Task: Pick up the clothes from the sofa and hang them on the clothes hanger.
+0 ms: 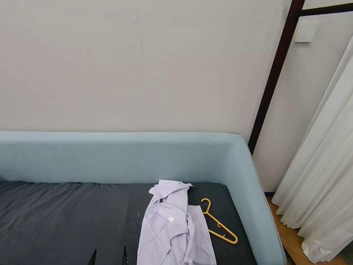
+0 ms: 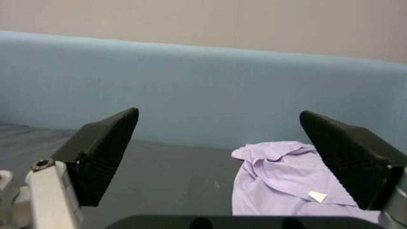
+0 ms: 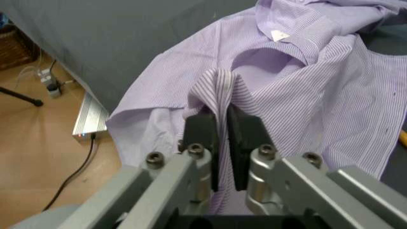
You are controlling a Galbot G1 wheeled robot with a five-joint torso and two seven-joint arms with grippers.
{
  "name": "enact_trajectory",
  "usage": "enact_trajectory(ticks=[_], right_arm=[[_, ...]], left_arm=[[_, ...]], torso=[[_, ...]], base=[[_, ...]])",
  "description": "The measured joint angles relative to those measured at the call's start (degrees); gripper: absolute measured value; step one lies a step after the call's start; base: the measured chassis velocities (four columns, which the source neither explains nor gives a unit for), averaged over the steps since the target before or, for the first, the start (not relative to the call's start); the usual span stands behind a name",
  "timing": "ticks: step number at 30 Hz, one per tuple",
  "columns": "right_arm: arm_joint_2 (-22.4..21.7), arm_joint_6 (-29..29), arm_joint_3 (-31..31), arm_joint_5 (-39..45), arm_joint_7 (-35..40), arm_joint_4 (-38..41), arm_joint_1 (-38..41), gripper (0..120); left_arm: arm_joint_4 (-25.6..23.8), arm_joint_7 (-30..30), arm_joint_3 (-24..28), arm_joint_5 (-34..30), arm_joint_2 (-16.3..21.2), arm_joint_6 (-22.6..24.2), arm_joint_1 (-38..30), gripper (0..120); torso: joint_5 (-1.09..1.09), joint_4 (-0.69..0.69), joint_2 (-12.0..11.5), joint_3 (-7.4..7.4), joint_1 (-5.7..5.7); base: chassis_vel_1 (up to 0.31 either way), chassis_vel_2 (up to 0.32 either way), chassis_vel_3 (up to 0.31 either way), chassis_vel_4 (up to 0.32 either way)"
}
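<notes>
On the sofa's [image 1: 249,193] front edge, R gripper [image 3: 221,125] is just opening on a raised fold of the shirt [image 1: 172,226]. L gripper [image 2: 218,118] gapes empty over the seat. Step: pick-up, grasp being released. Next prob. lets the fold go, clear of the hanger [image 1: 220,223] just beside. Dark cushion [image 1: 60,221], blue backrest [image 1: 110,157], white curtain [image 1: 325,182] at right.

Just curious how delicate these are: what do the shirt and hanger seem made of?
Shirt: thin woven cloth, probably cotton; matte, finely striped lilac, falling in soft creases. Hanger: likely plastic; smooth, evenly orange, slim moulded outline, though painted wire is possible.
</notes>
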Motion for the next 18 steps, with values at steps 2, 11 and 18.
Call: enact_trajectory(ticks=[2,11,18], right_arm=[[0.23,-0.12,0.13,0.48,0.13,0.29,-0.2,16],[-0.39,-1.67,3.4,2.73,3.86,6.94,-2.28,47],[-3.55,-5.23,7.59,5.45,5.45,9.67,0.69,75]], left_arm=[[0.01,-0.01,-0.02,0.02,0.02,-0.01,0.02,100],[0.16,-0.05,0.27,0.79,-0.34,0.44,-0.35,100],[0.15,-0.42,0.15,0.89,0.16,0.78,-0.7,100]], torso=[[0.0,0.0,0.0,0.0,0.0],[-0.01,-0.01,0.0,0.0,0.0],[-0.01,-0.03,0.0,0.0,0.0]], base=[[0.0,0.0,0.0,0.0],[0.0,0.0,0.0,0.0],[0.0,0.0,0.0,0.0]])
